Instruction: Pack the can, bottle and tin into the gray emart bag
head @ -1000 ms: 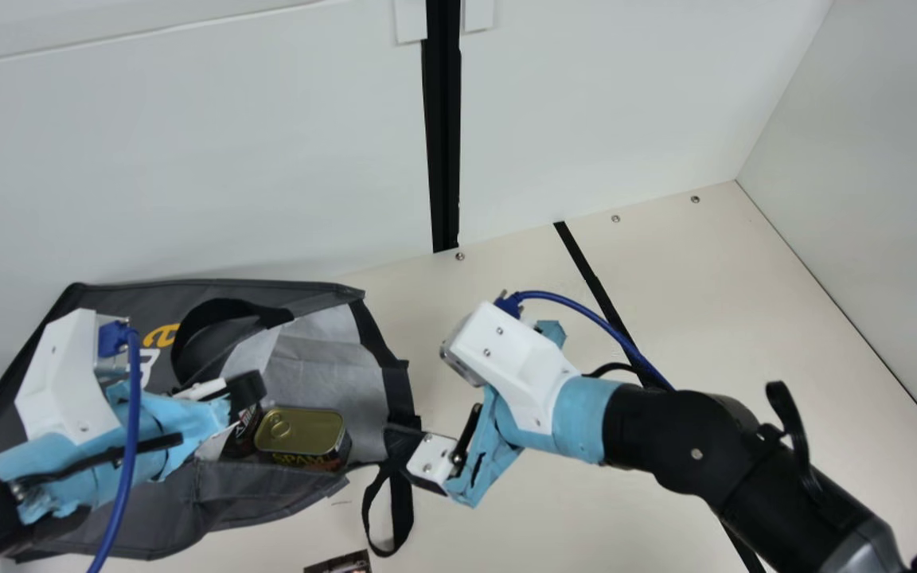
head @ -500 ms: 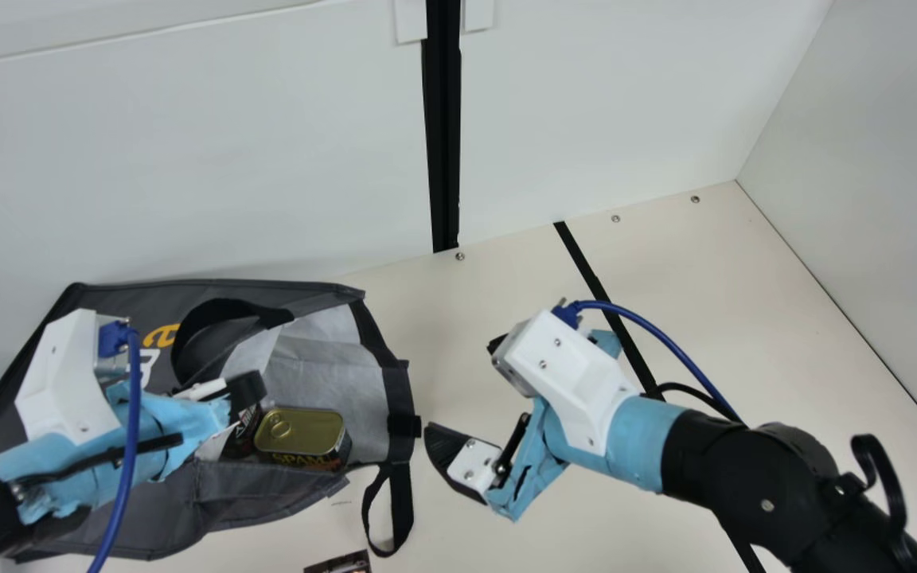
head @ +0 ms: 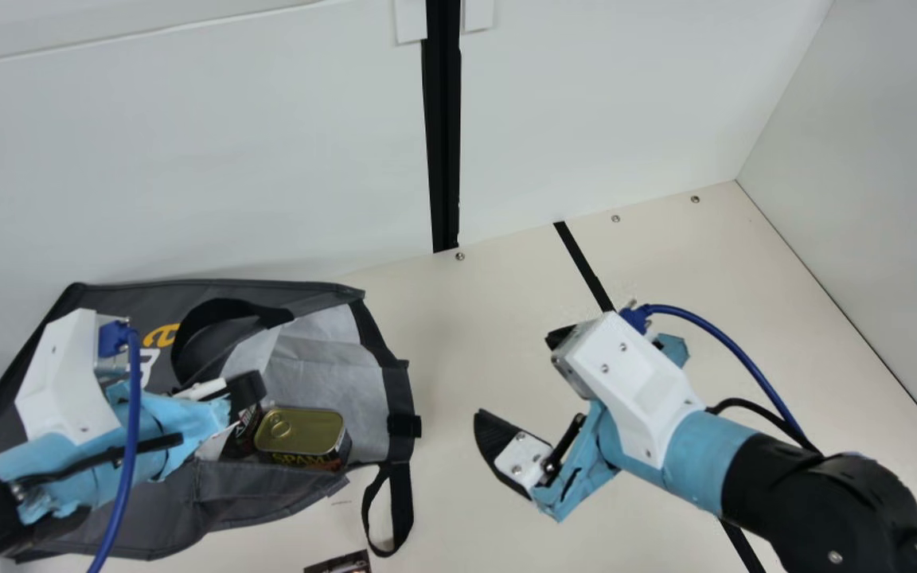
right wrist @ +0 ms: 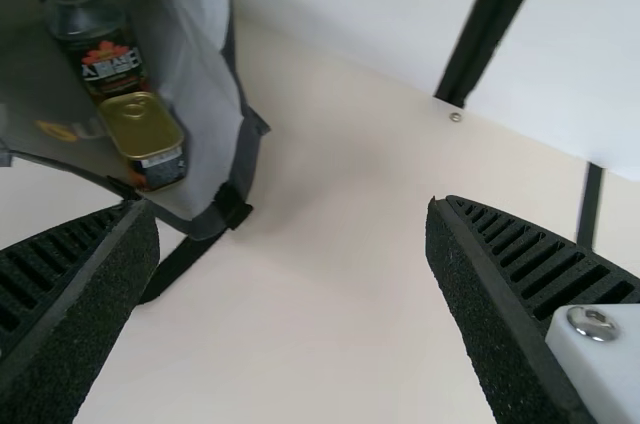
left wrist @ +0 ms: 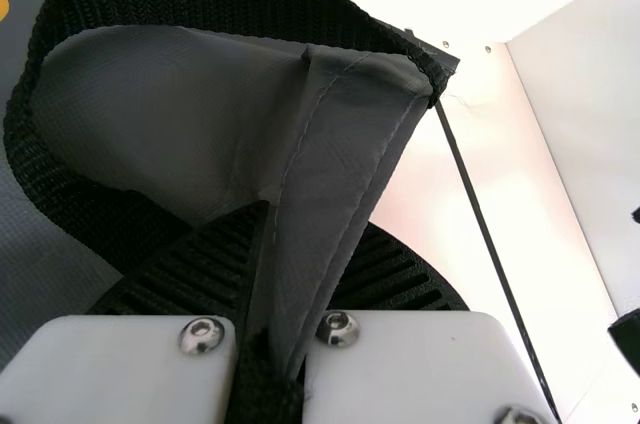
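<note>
Arms: black, rounded joints (head: 848,493)
Wrist housings: white, angular (head: 640,382)
Wrapping: light blue, creased (head: 693,454)
Cables: blue (head: 733,346), plus thin black
Fingers: black, ribbed (right wrist: 530,259)
Screws: silver, round-headed (right wrist: 592,322)

Bright diffuse light, faint soft shadows

A pale back wall (head: 188,175), split by a black post (head: 442,143), meets a light gray side wall (head: 880,159). Small screws (head: 616,219) line the cream table's (head: 490,318) back edge; a black strip (head: 584,263) crosses its top.
</note>
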